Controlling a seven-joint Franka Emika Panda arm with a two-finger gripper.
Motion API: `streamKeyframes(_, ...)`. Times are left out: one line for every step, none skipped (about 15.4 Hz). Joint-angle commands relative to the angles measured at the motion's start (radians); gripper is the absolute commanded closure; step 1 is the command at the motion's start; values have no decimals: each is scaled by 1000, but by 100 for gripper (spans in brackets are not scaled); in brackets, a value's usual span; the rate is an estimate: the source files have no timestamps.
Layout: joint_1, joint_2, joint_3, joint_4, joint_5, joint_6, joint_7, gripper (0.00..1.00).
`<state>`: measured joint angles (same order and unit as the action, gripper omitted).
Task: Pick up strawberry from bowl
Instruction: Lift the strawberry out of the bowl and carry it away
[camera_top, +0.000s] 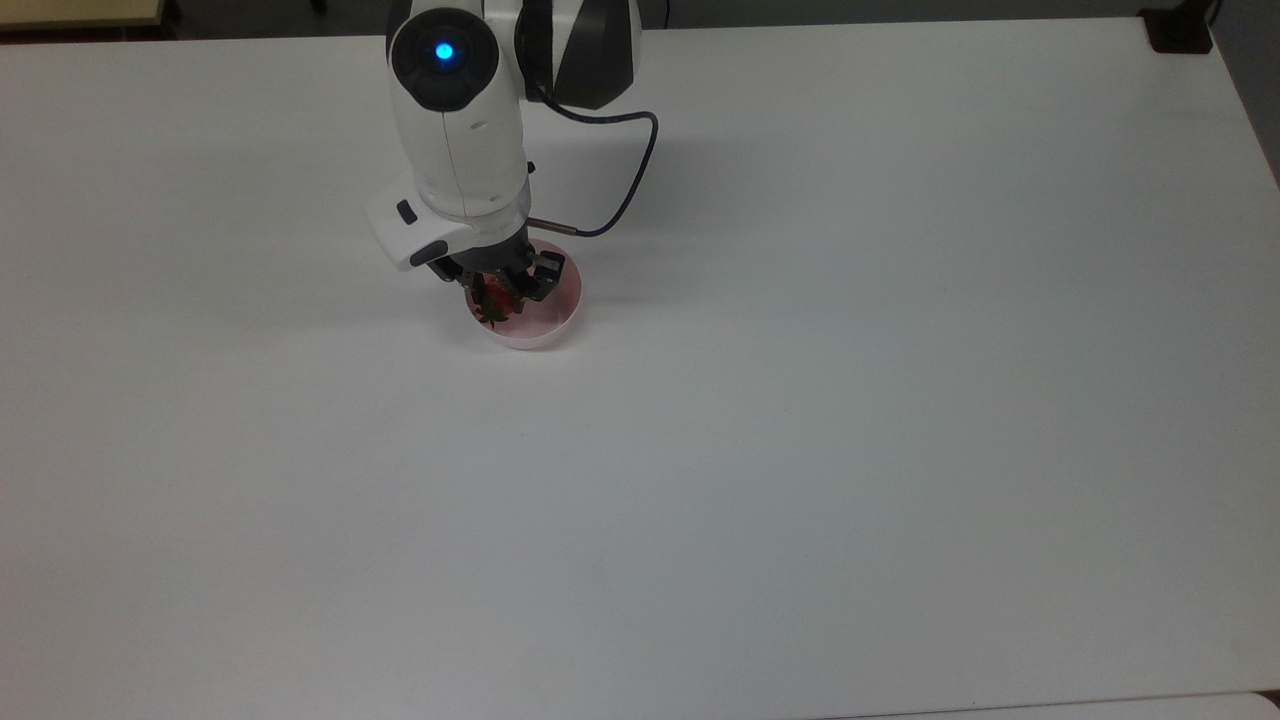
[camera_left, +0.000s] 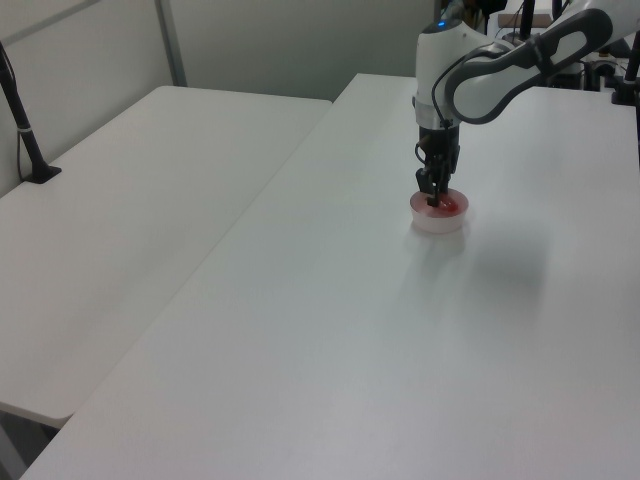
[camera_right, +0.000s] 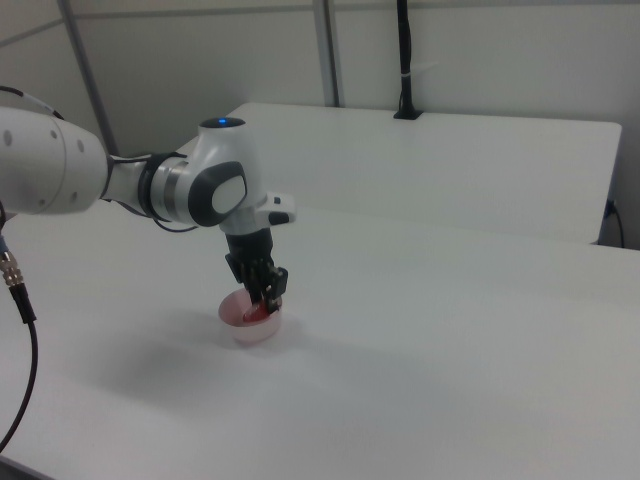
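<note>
Where fingers (camera_top: 505, 293) clamp: strawberry (camera_top: 495, 300), cap toward the top view's bottom-left.

a plain white table (camera_top: 800, 450) carries one small pale pink bowl (camera_top: 545, 330) sitting upright.

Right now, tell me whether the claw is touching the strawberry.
Touching. In the top view the claw reaches down inside the pink bowl, and the strawberry sits pinched between its two fingers with no gap.
</note>
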<state>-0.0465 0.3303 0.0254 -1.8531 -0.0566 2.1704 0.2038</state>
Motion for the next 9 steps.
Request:
streamKeyframes(-9, -118, 4, -15, -2, -58, -6, 80)
streamKeyframes(-16, -152, 4, -15, -2, -92, -41, 80)
streamKeyframes(-44, -181, 4, -15, -2, -140, -94, 80)
streamKeyframes(-65, -200, 4, -17, -2, -197, -159, 80)
streamKeyframes(-85, -211, 4, -18, -5, -248, -235, 80)
streamKeyframes(-111, -212, 2, -20, -14, -285, -304, 79)
streamKeyframes(-140, -212, 2, -24, -23, -294, -352, 79)
streamKeyframes(-168, -209, 2, -29, -43, -294, -377, 79)
streamKeyframes(-191, -206, 2, -37, -72, -293, -394, 79)
